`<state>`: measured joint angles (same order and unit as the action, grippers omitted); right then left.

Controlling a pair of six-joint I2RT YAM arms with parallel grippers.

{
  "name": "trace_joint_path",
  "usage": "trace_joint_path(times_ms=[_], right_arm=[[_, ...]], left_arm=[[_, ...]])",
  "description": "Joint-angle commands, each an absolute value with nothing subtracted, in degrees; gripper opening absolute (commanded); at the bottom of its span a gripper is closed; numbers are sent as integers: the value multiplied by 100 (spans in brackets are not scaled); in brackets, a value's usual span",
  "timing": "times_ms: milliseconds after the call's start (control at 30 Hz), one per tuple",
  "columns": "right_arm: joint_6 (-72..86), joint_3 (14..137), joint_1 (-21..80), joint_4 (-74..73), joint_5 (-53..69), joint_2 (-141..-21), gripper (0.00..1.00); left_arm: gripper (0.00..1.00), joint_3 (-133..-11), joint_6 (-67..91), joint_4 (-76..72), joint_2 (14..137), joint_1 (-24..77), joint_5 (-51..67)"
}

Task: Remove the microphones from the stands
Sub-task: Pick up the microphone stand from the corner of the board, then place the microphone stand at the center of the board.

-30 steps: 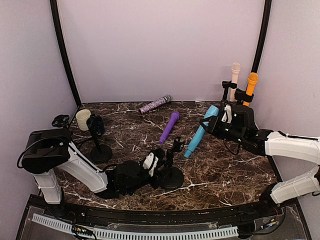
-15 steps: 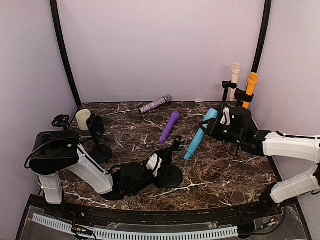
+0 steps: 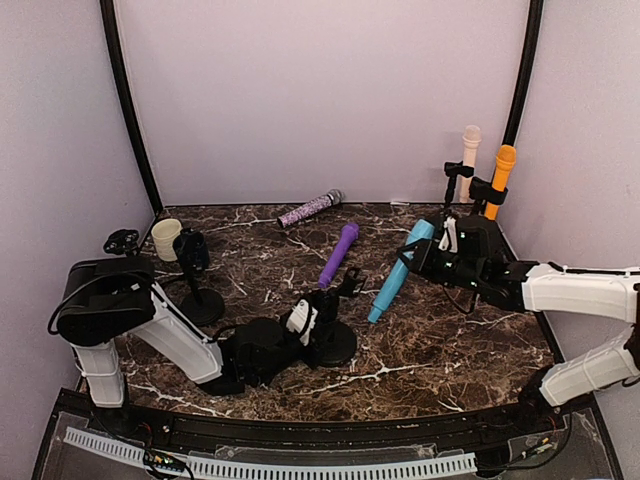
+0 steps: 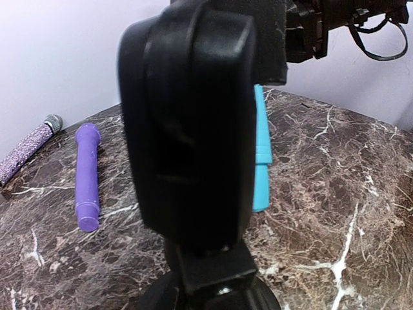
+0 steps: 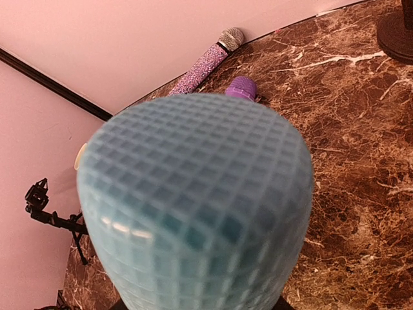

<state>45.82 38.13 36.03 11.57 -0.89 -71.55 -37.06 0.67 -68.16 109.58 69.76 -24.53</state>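
top external view: by the table's (image 3: pixel 450 340) near edge, the left gripper (image 3: pixel 318 318) meets the short black round-based stand (image 3: pixel 331 345); i cannot tell its closure. farther right, the right gripper (image 3: pixel 432 245) clamps the light blue plastic microphone (image 3: pixel 395 280), tilted and seemingly freed. next, i judge: lay it down, release.

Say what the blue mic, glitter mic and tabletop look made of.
blue mic: seemingly matte plastic, moulded grid head.
glitter mic: sparkly body; grey mesh head, probably metal.
tabletop: dark marble look, white veins; stone or laminate, unclear.
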Motion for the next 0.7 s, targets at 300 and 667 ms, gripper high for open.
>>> trace_joint_path(times_ms=[300,667], right_arm=[[4765,4057,3568,1699,-78,-7718,3],[5008,4648,3568,2090,167,-8992,3]], left_arm=[[0,-2747,156,-6023,9316,6040,-2784],[0,-2294,511,-4996,8366,5183,-2841]])
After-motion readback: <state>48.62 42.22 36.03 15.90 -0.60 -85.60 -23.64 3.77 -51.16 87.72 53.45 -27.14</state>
